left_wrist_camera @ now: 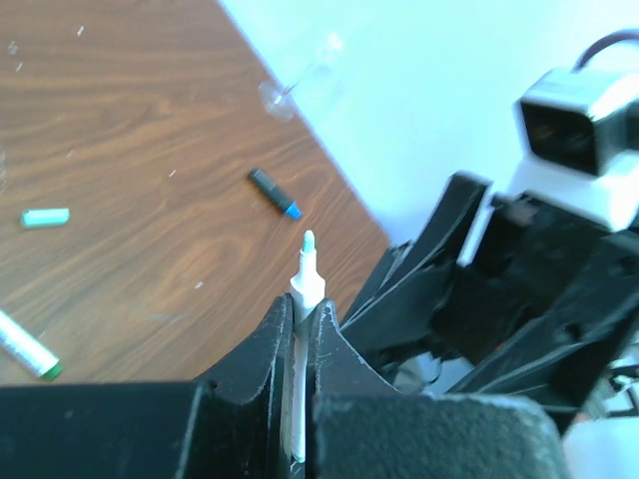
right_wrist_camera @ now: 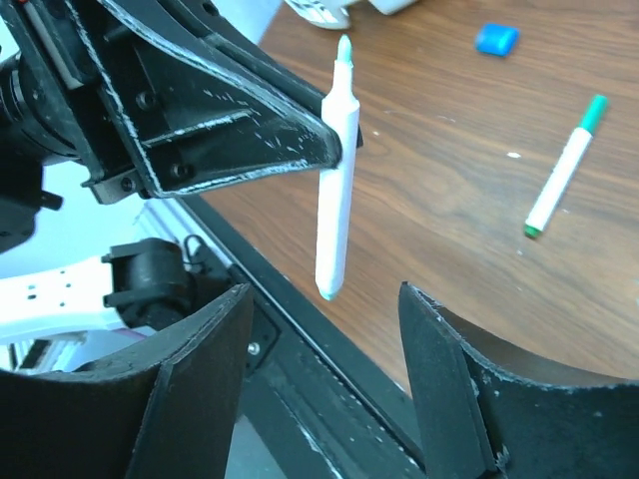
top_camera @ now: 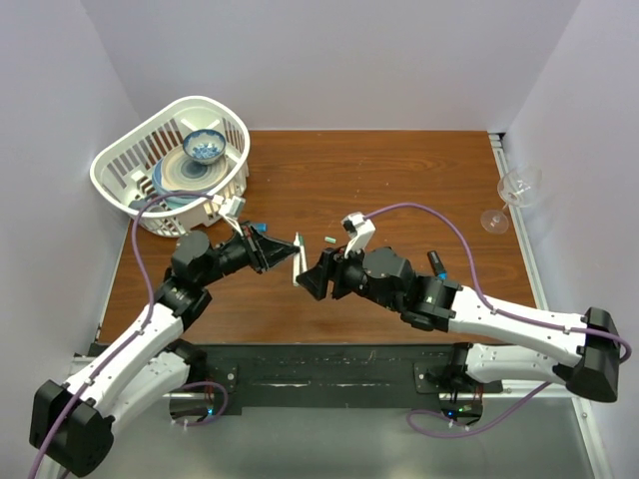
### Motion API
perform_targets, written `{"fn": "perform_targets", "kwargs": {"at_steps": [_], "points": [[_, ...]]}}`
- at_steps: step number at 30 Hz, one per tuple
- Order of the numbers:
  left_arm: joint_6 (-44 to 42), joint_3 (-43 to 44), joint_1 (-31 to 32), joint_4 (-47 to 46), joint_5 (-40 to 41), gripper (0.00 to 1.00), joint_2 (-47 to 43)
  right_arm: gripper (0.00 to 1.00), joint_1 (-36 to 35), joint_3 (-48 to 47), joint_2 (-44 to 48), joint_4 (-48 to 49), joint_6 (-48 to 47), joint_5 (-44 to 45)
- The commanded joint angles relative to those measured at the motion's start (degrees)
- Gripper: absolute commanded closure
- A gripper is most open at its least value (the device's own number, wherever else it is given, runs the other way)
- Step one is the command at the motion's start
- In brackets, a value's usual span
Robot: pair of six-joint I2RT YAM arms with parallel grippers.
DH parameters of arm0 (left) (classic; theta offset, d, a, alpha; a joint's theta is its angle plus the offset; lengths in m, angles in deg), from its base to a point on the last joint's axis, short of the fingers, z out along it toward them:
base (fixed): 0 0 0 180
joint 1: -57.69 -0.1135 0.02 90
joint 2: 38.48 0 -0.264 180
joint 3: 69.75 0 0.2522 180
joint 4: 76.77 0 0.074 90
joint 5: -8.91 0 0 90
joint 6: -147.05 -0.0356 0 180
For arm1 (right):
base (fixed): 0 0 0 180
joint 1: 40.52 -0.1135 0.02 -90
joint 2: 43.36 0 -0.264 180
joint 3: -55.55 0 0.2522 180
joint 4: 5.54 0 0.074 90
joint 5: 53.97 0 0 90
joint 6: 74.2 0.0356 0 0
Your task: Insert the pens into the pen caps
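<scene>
The left hand (left_wrist_camera: 304, 309) pinches a bare-tipped pen (right_wrist_camera: 335, 180) below its tip. The pen's free end hangs just ahead of the right hand (right_wrist_camera: 324, 291), long axis in line with the gap of its wide, empty fingers. A green cap (left_wrist_camera: 45, 217) lies apart on the table (left_wrist_camera: 150, 120).

Brown wood-grain desk (top_camera: 399, 180), black left pincer (left_wrist_camera: 305, 317) and right pincer (right_wrist_camera: 321, 299)
Clamped pen (right_wrist_camera: 335, 190) white, tip pale green; loose pen (right_wrist_camera: 564, 170) white, green-ended; blue cap (right_wrist_camera: 496, 39); green cap (left_wrist_camera: 46, 217); white basket (top_camera: 200, 101); blue-patterned bowl (top_camera: 204, 147).
</scene>
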Motion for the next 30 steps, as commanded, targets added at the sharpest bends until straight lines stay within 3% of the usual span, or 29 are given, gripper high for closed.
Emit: {"fn": "perform_targets", "kwargs": {"at_steps": [1,11,14,21,28,30], "points": [[6.29,-0.87,0.15,-8.79,1.19,1.00,-2.33,0.38,-0.03,-0.15,-0.66,6.59,0.09,-2.80],[10.86,-2.63,0.15,-13.89,2.24,1.00,-3.21,0.53,-0.03,0.29,-2.77,8.88,1.32,-4.12],[11.83,-2.98,0.15,-14.77,2.24,1.00,-3.30,0.64,-0.03,0.20,-2.78,8.88,0.88,-3.59],[12.63,-2.89,0.15,-16.09,1.81,1.00,-3.21,1.00,-0.12,0.29,-2.69,9.49,0.44,-2.45],[12.89,-3.68,0.15,-17.49,0.84,1.00,-3.83,1.00,-0.03,0.55,-1.72,9.76,0.27,-1.22],[12.45,-4.12,0.15,-17.85,-0.04,0.92,-3.92,1.00,-0.03,0.46,-1.46,9.76,0.18,-0.61]]}}
